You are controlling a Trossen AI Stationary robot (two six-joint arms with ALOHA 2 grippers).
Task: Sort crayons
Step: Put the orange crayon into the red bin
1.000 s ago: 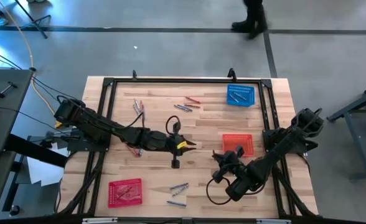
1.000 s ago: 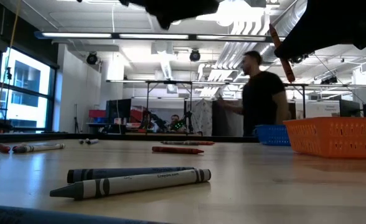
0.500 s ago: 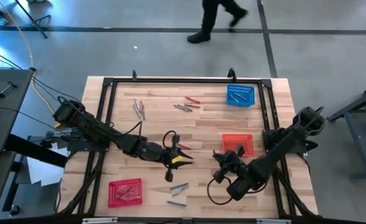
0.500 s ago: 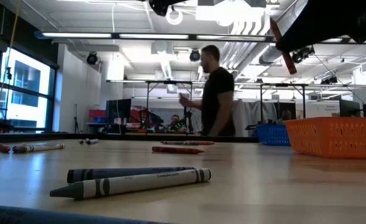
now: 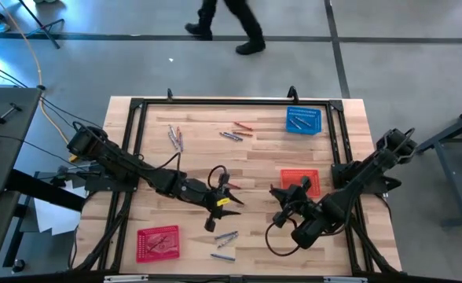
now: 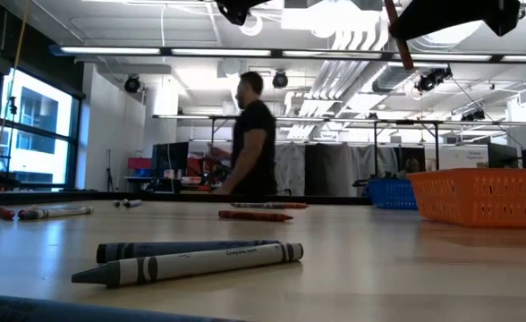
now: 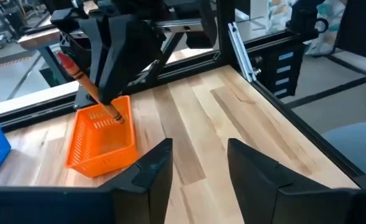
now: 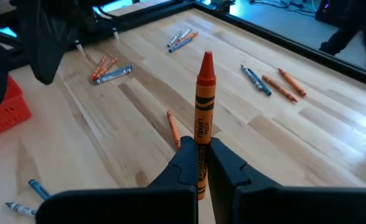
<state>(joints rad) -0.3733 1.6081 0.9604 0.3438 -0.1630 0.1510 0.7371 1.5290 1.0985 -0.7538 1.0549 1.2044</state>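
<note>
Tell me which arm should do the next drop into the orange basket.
Right, probably. The right pincer is shut on an orange crayon and hangs beside the orange basket. The left pincer is open, holds nothing, and sits farther from that basket.

arms: dark, jointed | cables: black, looped | left end effector (image 5: 222, 206): yellow marking

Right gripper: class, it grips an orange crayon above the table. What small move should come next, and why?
Probably carry the orange crayon over the orange basket and lower it before letting go. The right gripper is shut on it, holding it upright, and in the left wrist view its tip points up above the basket's rim. The left gripper is open, holding nothing.
</note>
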